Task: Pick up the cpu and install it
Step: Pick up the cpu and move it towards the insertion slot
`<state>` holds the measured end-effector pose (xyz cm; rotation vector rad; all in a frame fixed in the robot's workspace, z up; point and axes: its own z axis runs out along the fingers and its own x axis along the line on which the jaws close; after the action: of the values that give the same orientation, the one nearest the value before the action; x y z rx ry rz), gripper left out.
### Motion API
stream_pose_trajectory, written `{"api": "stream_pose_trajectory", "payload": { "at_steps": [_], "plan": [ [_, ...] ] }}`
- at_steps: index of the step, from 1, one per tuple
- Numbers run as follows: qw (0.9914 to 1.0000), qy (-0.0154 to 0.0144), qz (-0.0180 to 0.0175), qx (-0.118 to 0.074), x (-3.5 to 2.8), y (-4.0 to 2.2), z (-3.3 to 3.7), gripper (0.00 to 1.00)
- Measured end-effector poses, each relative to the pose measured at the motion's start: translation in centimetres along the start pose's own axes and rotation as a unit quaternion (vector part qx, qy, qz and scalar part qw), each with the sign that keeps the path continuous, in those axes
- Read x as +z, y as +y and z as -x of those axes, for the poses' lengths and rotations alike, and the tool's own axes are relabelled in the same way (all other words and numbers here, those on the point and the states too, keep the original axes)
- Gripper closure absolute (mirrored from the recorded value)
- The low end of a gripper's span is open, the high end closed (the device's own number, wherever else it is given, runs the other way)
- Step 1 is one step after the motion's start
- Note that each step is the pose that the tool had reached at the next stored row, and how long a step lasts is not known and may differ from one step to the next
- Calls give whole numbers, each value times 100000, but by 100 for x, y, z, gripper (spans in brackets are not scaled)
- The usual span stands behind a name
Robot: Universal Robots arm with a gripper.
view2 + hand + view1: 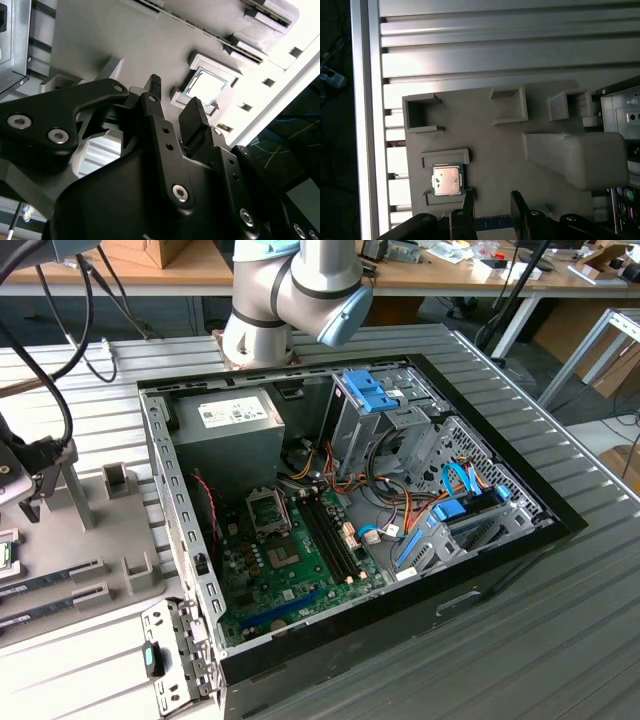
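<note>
The cpu [446, 180] is a small silver square with a thin green rim, lying flat in a recess of the grey holder tray [490, 145]. In the second wrist view the cpu [205, 87] shows bright, just past the black fingertips [192, 112]. My gripper [492, 202] hangs above the tray, open, with nothing between its fingers. The cpu lies a little to one side of the gap, not inside it. In the exterior view my gripper [28, 502] is at the far left over the tray, and the cpu [5, 556] sits at the picture's edge. The motherboard's socket [268, 510] lies inside the open computer case [470, 570].
Two long memory sticks [50, 582] lie in slots of the grey tray. A tall grey block [575, 155] rises from the tray beside my gripper. The case's metal wall [175, 530] stands between tray and motherboard. Cables and drive cages [400, 410] crowd the case's far side.
</note>
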<state>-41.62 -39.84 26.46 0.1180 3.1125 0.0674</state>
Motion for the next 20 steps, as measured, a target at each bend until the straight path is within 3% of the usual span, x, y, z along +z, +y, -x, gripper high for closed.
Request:
{"api": "stream_pose_trajectory", "payload": {
  "at_steps": [20],
  "plan": [
    [100000,1,-1,0,55,-3,-1,58]
  ]
}}
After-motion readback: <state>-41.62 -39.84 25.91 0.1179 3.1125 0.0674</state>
